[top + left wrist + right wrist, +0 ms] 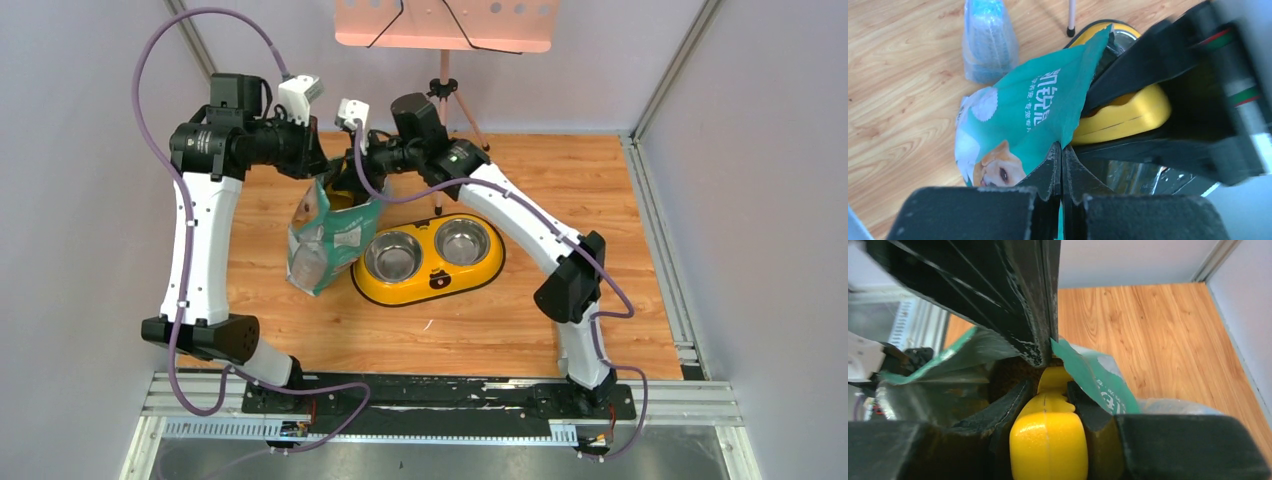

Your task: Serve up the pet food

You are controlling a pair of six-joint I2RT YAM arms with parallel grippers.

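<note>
A green-and-white printed bag (335, 238) stands upright on the wooden floor, left of a yellow double feeder (428, 283) with two steel bowls (393, 256). My left gripper (1062, 156) is shut on the bag's (1023, 107) top edge and holds its mouth up. My right gripper (1048, 387) reaches into that mouth, shut on the handle of a yellow scoop (1048, 442); the scoop's cup is hidden inside. A dark brown patch of pet food (1010, 371) shows in the bag beyond the handle. From above, both grippers meet over the bag's top (338, 168).
A clear bluish packet (988, 42) lies against the bag's far side. A tripod leg (439, 150) stands just behind the feeder, under a pink board (445, 25). Grey walls close in the floor on three sides, and a metal rail (440, 405) runs along the near edge.
</note>
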